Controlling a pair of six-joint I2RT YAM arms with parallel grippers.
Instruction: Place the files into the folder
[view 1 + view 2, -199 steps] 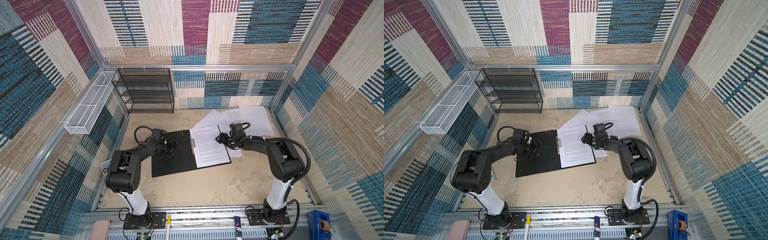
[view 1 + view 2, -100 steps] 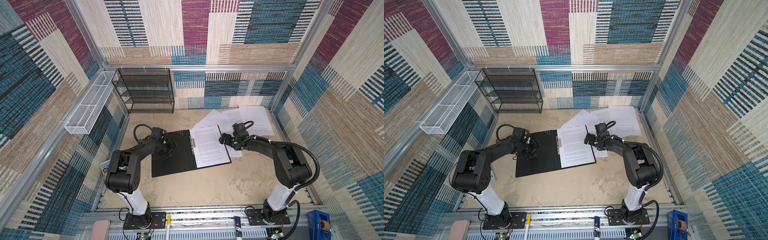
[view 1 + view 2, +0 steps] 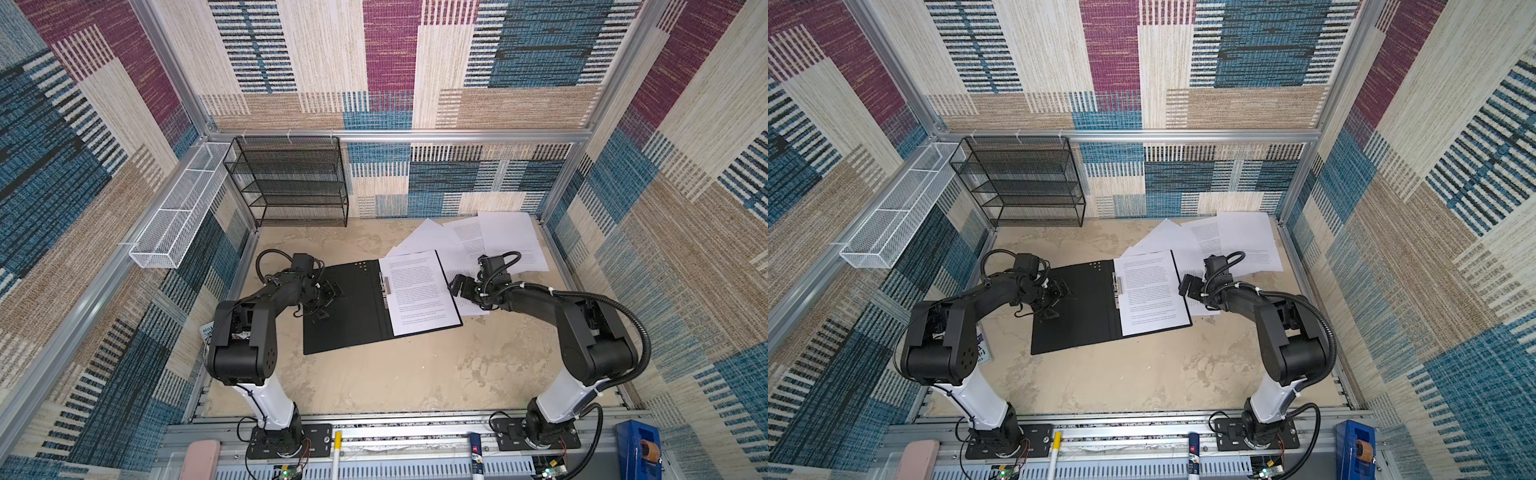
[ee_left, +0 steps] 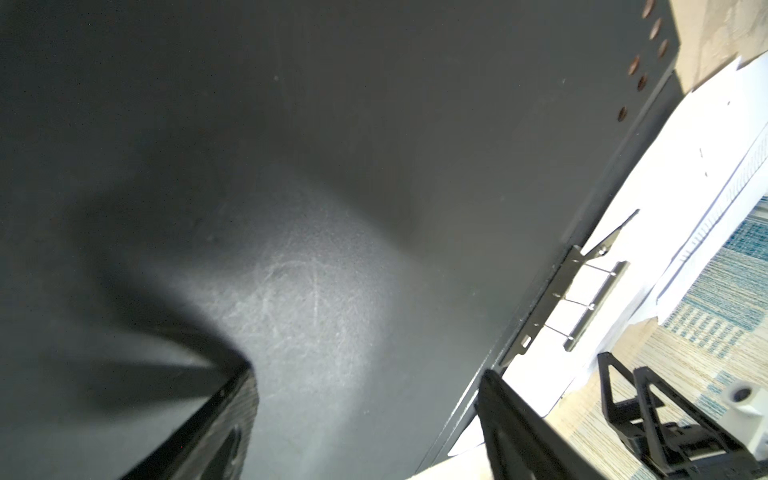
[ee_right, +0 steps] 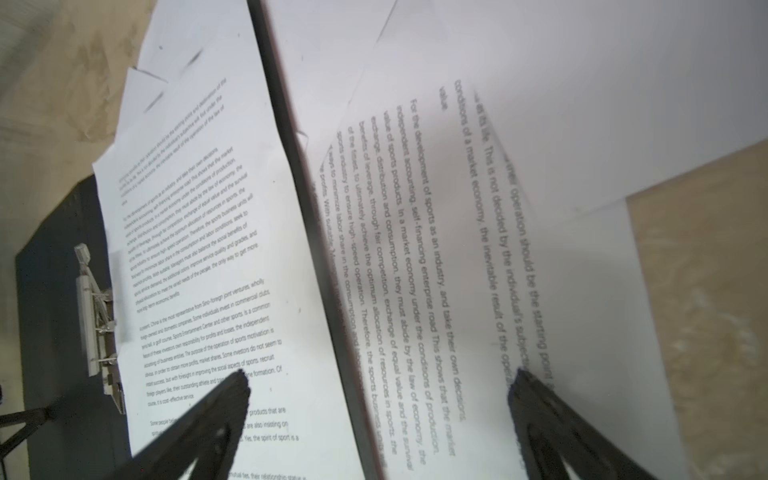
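The folder (image 3: 353, 316) lies open in the middle of the table, black inside up, in both top views. One printed sheet (image 3: 419, 291) of the files rests on its right half beside the metal clip (image 3: 385, 286). More sheets (image 3: 498, 241) lie loose at the back right. My left gripper (image 3: 326, 297) is open, low over the folder's left half (image 4: 332, 166), nothing between its fingers. My right gripper (image 3: 457, 286) is open at the folder's right edge (image 5: 316, 232), spanning the filed sheet (image 5: 199, 249) and a loose printed sheet (image 5: 415, 249), holding neither.
A black mesh shelf (image 3: 291, 183) stands at the back left and a white wire basket (image 3: 174, 216) hangs on the left wall. A book corner (image 3: 206, 331) shows under the left arm. Patterned walls close in on three sides.
My right gripper has opened wider and drawn back a little to the right, to the folder's right edge. The left arm has drawn back a little to the left.
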